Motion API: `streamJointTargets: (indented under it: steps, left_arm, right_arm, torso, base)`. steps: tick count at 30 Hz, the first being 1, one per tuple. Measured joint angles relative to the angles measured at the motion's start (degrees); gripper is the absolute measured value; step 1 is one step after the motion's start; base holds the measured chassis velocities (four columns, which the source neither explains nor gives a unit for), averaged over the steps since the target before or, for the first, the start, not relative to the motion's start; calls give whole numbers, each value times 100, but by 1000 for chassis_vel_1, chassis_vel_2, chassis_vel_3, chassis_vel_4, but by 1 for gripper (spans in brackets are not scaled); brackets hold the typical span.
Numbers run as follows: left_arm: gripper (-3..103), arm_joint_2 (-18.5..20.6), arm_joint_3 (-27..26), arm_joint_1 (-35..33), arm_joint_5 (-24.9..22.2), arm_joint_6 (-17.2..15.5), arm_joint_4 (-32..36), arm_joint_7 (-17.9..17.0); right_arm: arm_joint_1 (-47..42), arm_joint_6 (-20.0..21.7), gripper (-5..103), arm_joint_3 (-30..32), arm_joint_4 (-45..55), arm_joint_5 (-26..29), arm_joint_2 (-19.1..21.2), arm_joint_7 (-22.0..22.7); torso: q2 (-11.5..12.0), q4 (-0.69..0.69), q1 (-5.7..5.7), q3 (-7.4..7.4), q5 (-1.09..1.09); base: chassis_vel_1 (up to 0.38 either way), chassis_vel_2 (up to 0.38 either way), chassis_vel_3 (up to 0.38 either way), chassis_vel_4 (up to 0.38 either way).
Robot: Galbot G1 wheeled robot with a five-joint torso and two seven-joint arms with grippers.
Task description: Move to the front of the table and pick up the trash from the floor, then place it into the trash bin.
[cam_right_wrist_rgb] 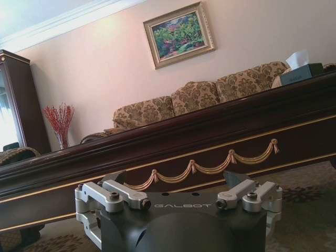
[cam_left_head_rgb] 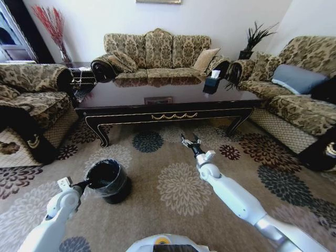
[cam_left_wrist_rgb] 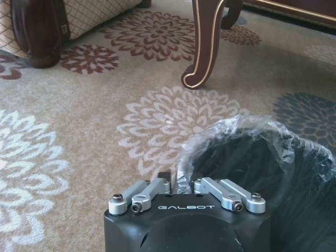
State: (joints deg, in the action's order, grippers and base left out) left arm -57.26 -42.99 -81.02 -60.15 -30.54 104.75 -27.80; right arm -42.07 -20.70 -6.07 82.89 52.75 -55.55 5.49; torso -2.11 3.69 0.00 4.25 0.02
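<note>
Reaching out over the floor [cam_left_head_rgb: 173, 189], the right gripper [cam_left_head_rgb: 191, 140] sits with its fingers spread wide apart and nothing between them, pointed straight at the front of the table [cam_left_head_rgb: 168, 113], which stands just ahead of it. From the right wrist view that gripper [cam_right_wrist_rgb: 178, 181] looks along the table's [cam_right_wrist_rgb: 220, 136] gold-swagged front edge, with the tissue box [cam_right_wrist_rgb: 300, 72] up on the top beyond and to one side, and the sofa [cam_right_wrist_rgb: 199, 97] and a framed painting [cam_right_wrist_rgb: 178, 34] farther behind. Over on the other side, the left gripper [cam_left_head_rgb: 85, 184] hangs right at the rim of the trash bin [cam_left_head_rgb: 109, 181], its tip touching or nearly touching the plastic liner. The left wrist view puts the bin [cam_left_wrist_rgb: 262, 173] immediately in front of the left gripper [cam_left_wrist_rgb: 176, 176], the puffed bag right against it; the fingers look drawn close together there, a fold of the liner showing at the narrow gap between them, though I can't tell whether they actually grip it. Just beyond the bin stands a curved table leg [cam_left_wrist_rgb: 202, 47] on the flowered carpet. I can't make out any trash lying on the carpet near either gripper.
</note>
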Motion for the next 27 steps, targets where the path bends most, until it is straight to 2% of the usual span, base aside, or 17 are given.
streamJointTargets:
  steps: [2, 6, 7, 8, 10, 11, 13, 15, 16, 19, 20, 21, 23, 24, 26, 27]
  left_arm:
    - [19, -4, -19, -46, 3, 0, 46, -13]
    - [40, -17, -150, -259, 98, 10, 288, -27]
    - [40, -17, -150, -259, 98, 10, 288, -27]
    - [40, -28, -225, -354, 124, 9, 424, -32]
    - [51, -67, -467, -623, 184, -78, 864, -99]
    - [51, -67, -467, -623, 184, -78, 864, -99]
    - [62, -120, -724, -878, 261, -135, 1271, -112]
    - [73, -177, -1072, -1140, 481, -41, 1676, -39]
    - [73, -177, -1072, -1140, 481, -41, 1676, -39]
    - [89, -242, -1648, -1351, 1320, 656, 1853, 455]
    - [89, -242, -1648, -1351, 1320, 656, 1853, 455]
    - [89, -268, -1771, -1406, 1447, 765, 1890, 580]
    - [97, -450, -2055, -1644, 1709, 996, 2075, 1006]
    - [97, -450, -2055, -1644, 1709, 996, 2075, 1006]
    - [99, -605, -2085, -1759, 1895, 1164, 2148, 1268]
    - [100, -811, -2085, -1866, 2239, 1402, 2187, 1606]
  right_arm:
    - [-44, -3, 100, 34, 13, -22, 2, 0]
    - [-264, -16, 100, 204, 72, -90, 3, 0]
    - [-264, -16, 100, 204, 72, -90, 3, 0]
    - [-341, -17, 100, 275, 101, -106, 4, -3]
    - [-507, -18, 100, 461, 139, -130, 14, -18]
    - [-507, -18, 100, 461, 139, -130, 14, -18]
    - [-646, -13, 100, 652, 166, -142, 22, -21]
    - [-861, 94, 100, 979, 248, -177, 23, 90]
    - [-861, 94, 100, 979, 248, -177, 23, 90]
    - [-1241, 211, 100, 1516, 497, -498, 68, 350]
    - [-1241, 211, 100, 1516, 497, -498, 68, 350]
    - [-1310, 221, 100, 1605, 553, -562, 87, 355]
    - [-1633, 183, 100, 2001, 797, -914, 133, 314]
    - [-1633, 183, 100, 2001, 797, -914, 133, 314]
    - [-1824, 133, 100, 2250, 927, -1137, 126, 255]
    - [-2075, 95, 100, 2563, 1097, -1338, 92, 167]
  torso:
    - [0, 0, 0, 0, -1]
    - [0, -1, 0, 1, -2]
    - [0, -1, 0, 1, -2]
    - [0, 0, 0, 1, -2]
    - [0, 1, 0, 1, -1]
    - [0, 1, 0, 1, -1]
    - [0, -1, 0, 0, -2]
    - [0, -2, 0, 0, 0]
    - [0, -2, 0, 0, 0]
    - [0, 1, 0, 1, -1]
    - [0, 1, 0, 1, -1]
    - [0, 1, 0, 1, -1]
    - [0, -1, 0, 0, -1]
    - [0, -1, 0, 0, -1]
    - [0, -1, 0, 0, -1]
    - [0, -1, 0, 0, -2]
  base:
    - [0, 0, 0, 0]
    - [0, 0, 0, 0]
    - [0, 0, 0, 0]
    - [0, 0, 0, 0]
    - [0, 0, 0, 0]
    - [0, 0, 0, 0]
    - [0, 0, 0, 0]
    - [0, 0, 0, 0]
    - [0, 0, 0, 0]
    - [0, 0, 0, 0]
    - [0, 0, 0, 0]
    - [0, 0, 0, 0]
    - [0, 0, 0, 0]
    - [0, 0, 0, 0]
    - [0, 0, 0, 0]
    - [0, 0, 0, 0]
